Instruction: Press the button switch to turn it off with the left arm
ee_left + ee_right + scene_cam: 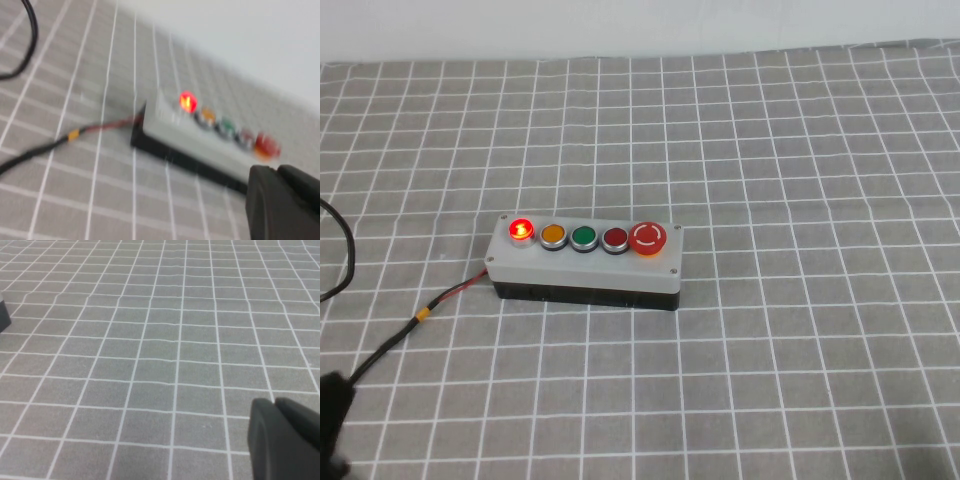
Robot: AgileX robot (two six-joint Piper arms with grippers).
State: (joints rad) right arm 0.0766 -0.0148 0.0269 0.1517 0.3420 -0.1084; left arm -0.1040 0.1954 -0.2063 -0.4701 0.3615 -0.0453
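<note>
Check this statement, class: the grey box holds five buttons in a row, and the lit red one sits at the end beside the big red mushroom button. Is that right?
Not quite. The high view shows the lit red button at the opposite end of the grey box from the big mushroom button; orange, green and dark-red buttons lie between. The left gripper is near the box; the right gripper is over bare cloth.

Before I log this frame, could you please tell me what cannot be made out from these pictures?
- Left gripper: cut off by the left wrist view's edge; finger state unreadable. In the high view only a dark corner shows.
- Right gripper: cut off by the right wrist view's edge; absent from the high view.
- Button switch: glows, but motion blur smears the box in the left wrist view.
- Cable: far end leaves the high view.
</note>
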